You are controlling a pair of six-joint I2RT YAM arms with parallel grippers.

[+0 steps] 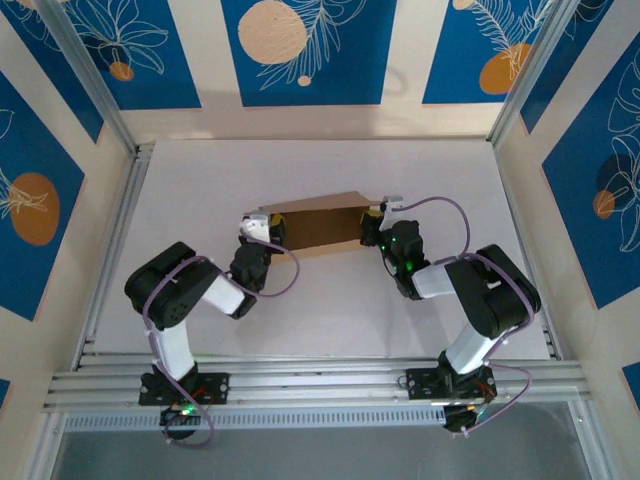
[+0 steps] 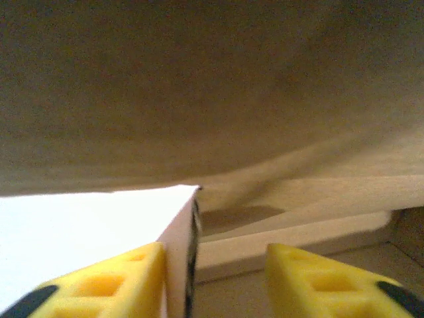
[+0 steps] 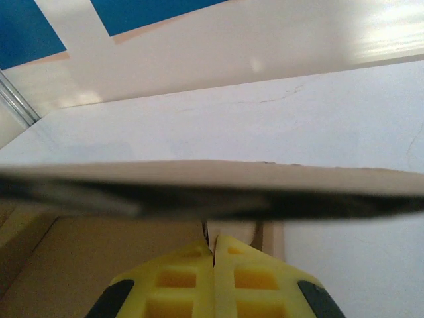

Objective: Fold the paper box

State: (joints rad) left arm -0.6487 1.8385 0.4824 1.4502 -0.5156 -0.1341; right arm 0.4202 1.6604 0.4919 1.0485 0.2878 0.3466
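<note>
The left gripper (image 2: 213, 265) stands open, its yellow fingers (image 2: 132, 278) well apart; a thin panel edge rises between them, just beside one finger and not pinched; ahead of and above its tips spreads the brown inside of the paper box (image 1: 320, 228), which lies between the two tools; on the box's far end the right gripper (image 3: 213, 255) is closed, tips pressed together, with a blurred cardboard edge crossing just above them; whether a wall is pinched between those tips cannot be told. The fold looks partly made: a long panel stands raised and a floor shows beneath, yet the ends and top seem unsecured, so tucking likely remains. The table (image 1: 330, 310) under the tools is plain white; metal rails (image 1: 320, 380) run behind their bases; blue patterned walls (image 1: 300, 50) rise beyond the box.
</note>
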